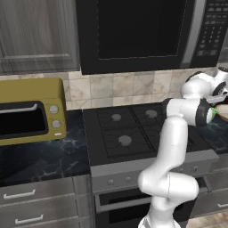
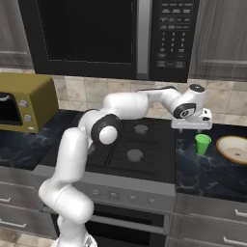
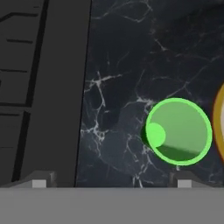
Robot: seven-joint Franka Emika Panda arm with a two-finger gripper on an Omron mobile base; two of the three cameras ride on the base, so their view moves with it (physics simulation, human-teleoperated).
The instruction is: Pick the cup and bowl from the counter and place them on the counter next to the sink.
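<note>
The green cup (image 2: 203,144) stands upright on the black marble counter (image 2: 202,173), just right of the stove. The cream-tan bowl (image 2: 234,148) with its golden-brown rim sits to the cup's right. My gripper (image 2: 192,129) hovers above the counter, slightly left of and above the cup, pointing down. Seen from the hand, the cup (image 3: 178,131) lies right of centre and the bowl's rim (image 3: 220,127) is at the right edge. The gripper (image 3: 111,183) is open, its fingertips (image 3: 183,181) wide apart with nothing between them. The sink is out of view.
The black gas stove (image 2: 135,144) fills the middle, with the microwave (image 2: 111,34) hanging over it. A yellow toaster oven (image 1: 31,111) stands on the counter to the left. Drawers (image 1: 26,200) run below. Bare marble (image 3: 118,65) lies between stove and cup.
</note>
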